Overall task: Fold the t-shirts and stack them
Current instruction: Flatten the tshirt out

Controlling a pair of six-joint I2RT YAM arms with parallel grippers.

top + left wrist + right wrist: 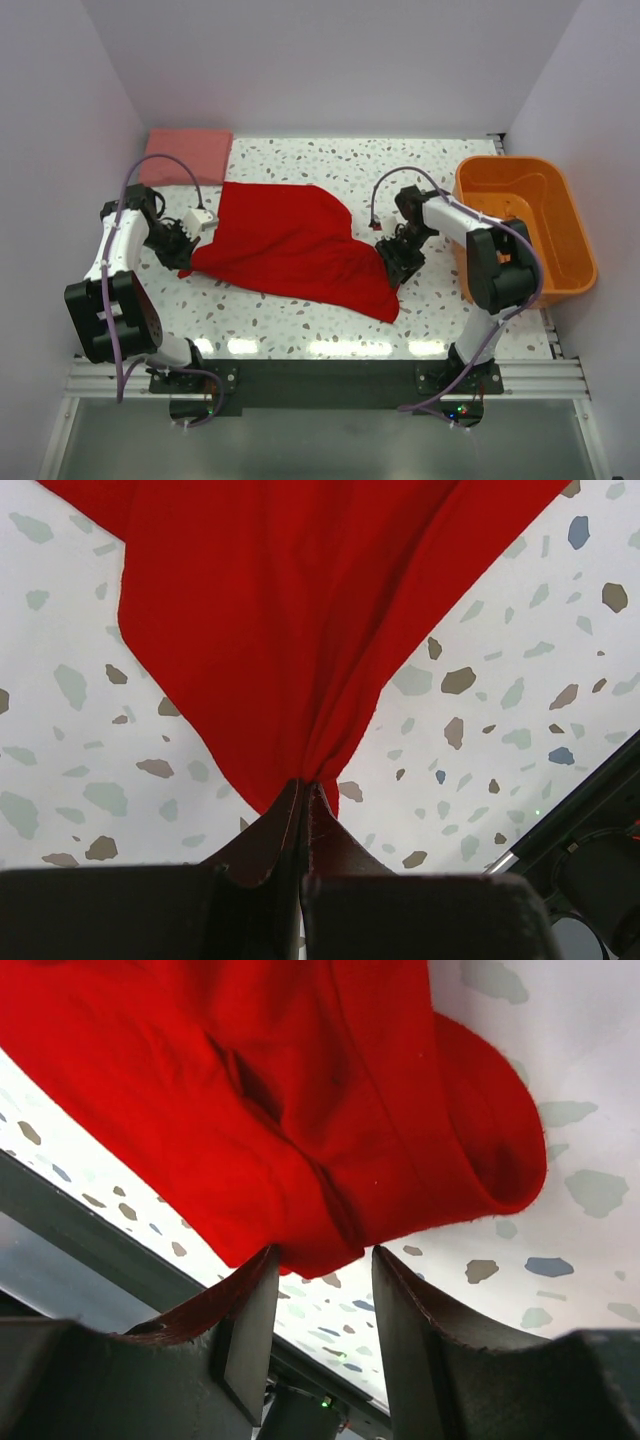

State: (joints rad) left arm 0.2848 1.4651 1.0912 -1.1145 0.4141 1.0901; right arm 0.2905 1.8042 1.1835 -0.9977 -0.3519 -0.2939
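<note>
Top external: left gripper is clamped on the left corner of the red shirt, which is spread mid-table, long axis left to right between the arms. At the right hem the right gripper is held apart, nothing gripped yet.

The left arm bends in at the left edge of the shirt, wrist low, and the left gripper is pinched tight on a gathered corner of it. At the shirt's right edge the right arm folds back, right gripper partly open at the hem.
</note>
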